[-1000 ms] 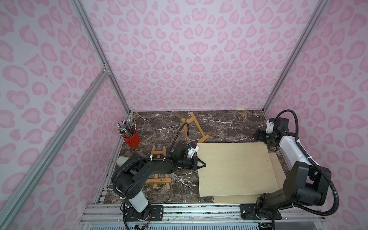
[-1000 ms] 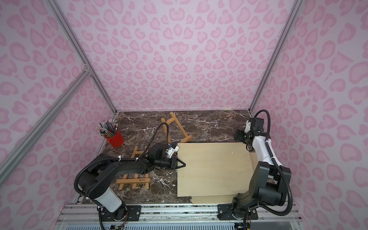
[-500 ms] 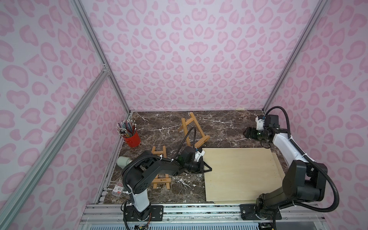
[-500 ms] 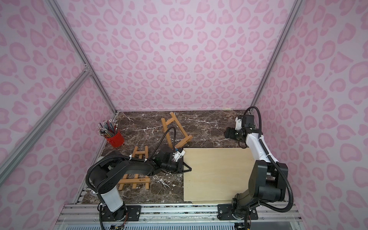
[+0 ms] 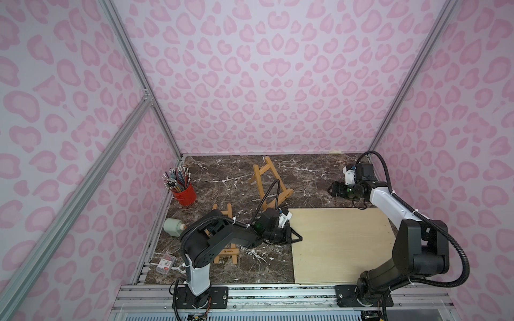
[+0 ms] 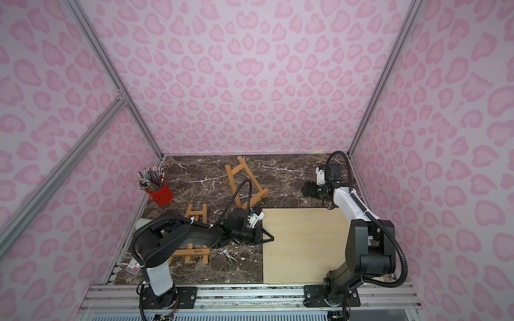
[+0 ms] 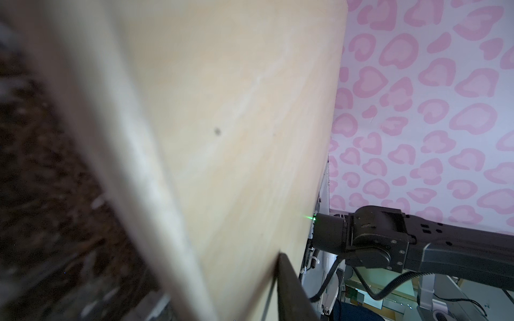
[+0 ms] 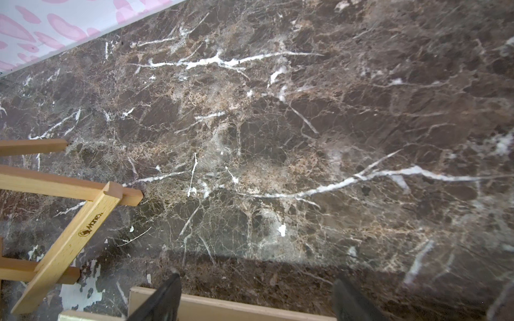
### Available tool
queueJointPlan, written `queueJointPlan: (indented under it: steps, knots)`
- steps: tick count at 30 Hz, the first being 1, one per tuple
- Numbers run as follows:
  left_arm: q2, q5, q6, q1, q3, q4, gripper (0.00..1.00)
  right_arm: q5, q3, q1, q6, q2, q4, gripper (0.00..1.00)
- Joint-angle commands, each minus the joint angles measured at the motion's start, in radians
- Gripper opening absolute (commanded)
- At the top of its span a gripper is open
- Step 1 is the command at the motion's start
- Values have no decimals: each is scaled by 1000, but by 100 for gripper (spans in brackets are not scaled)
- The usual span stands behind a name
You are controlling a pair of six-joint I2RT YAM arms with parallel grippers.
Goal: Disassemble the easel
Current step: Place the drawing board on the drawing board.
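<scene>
The left pincer (image 5: pixel 299 239) is at the left edge of the board (image 5: pixel 342 244), which lies flat on the tabletop (image 5: pixel 236 172) in both top views. It is closed down narrow on that edge. In the left wrist view one finger (image 7: pixel 289 289) lies on the pale face of the board (image 7: pixel 236 111), and the other is hidden past the edge. The board's face carries no writing, only a small dark spot.

The right pincer (image 5: pixel 331 190) hovers above the tabletop just beyond the board's far edge, pointing left. Its fingers (image 8: pixel 164 294) stand wide apart with nothing between them.

The far easel (image 5: pixel 281 198) is just beyond the board's far left corner. In the right wrist view its ledge (image 8: pixel 83 219) bears a burnt-in logo and a word that seems to begin with "Mon", though the letters are not certain.

The near easel (image 5: pixel 228 251) lies flat to the left of the board, partly under the left arm. A small mark on its ledge is too small to read.

Further left of the board are a red cup (image 5: pixel 185 193) of pencils and a small box (image 5: pixel 166 266) with a red label, whose print is illegible.
</scene>
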Motion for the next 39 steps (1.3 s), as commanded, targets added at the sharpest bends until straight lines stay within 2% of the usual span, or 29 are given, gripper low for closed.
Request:
queueJointPlan:
  steps: [1, 9, 21, 27, 30, 32, 39]
  knots:
    - [16, -245, 92, -7, 9, -128, 2, -7, -12, 3, 2, -1, 25, 86]
    - [16, -267, 87, -15, 5, -157, 5, -21, -29, 2, 3, 1, 42, 87]
    - [17, -277, 78, -16, 19, -165, 27, -28, -34, 2, 3, 0, 47, 87]
    - [15, -277, 75, -16, 18, -165, 34, -31, -43, 1, 3, -2, 54, 87]
    - [11, -283, 73, -20, 16, -167, 34, -33, -48, 2, 3, 0, 59, 87]
    - [8, -286, 73, -21, 16, -168, 40, -34, -51, 2, 3, -1, 61, 87]
    - [-6, -285, 70, -29, 21, -177, 44, -41, -61, 2, 2, -6, 68, 87]
